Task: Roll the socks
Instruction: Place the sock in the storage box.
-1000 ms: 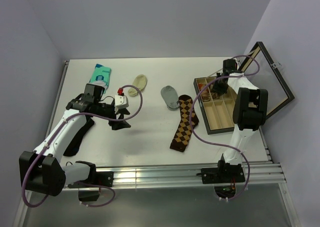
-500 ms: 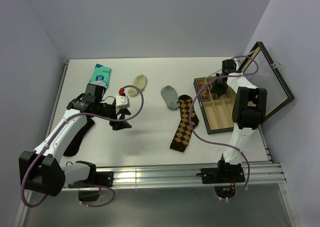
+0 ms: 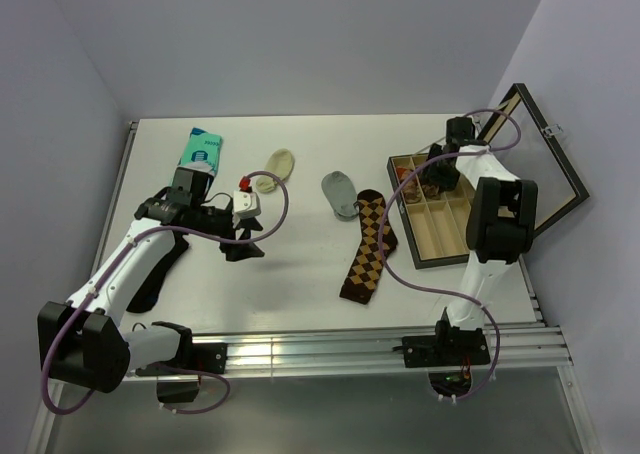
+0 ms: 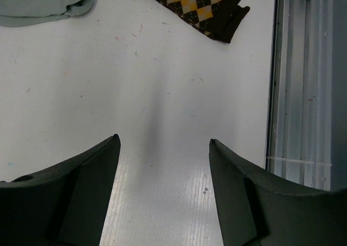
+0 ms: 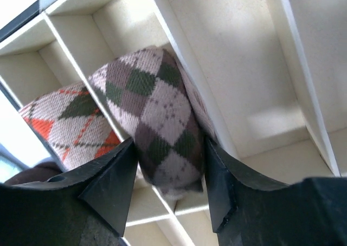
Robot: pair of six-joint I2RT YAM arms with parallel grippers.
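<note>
Sock (image 3: 367, 249): dark brown with tan and orange diamonds, flat and unrolled on table (image 3: 300, 284), dark cuff toward near edge, far end against grey sock (image 3: 340, 192).
Left gripper (image 3: 243, 246): jaws wide, nothing between them, over bare table.
Sock to left gripper: off to its right, apart from it; in left wrist view only the cuff end shows, ahead of the fingers and clear of both.
Right gripper (image 5: 171, 143): low in far-left part of box (image 3: 445, 236), one finger on each side of argyle roll (image 5: 157, 110), close against its flanks; gripping or loose, cannot tell.
Roll: pale argyle, leaning on a divider, second roll (image 5: 59, 121) with orange diamonds just beside it.
Sock to right gripper: well apart, outside box, on table left of it.
Box lid (image 3: 545, 159): open, tilted back to the right.
Elsewhere: cream sock (image 3: 277, 164) and teal pack (image 3: 200, 151) at far left; black sock (image 3: 150, 279) partly under left arm.
</note>
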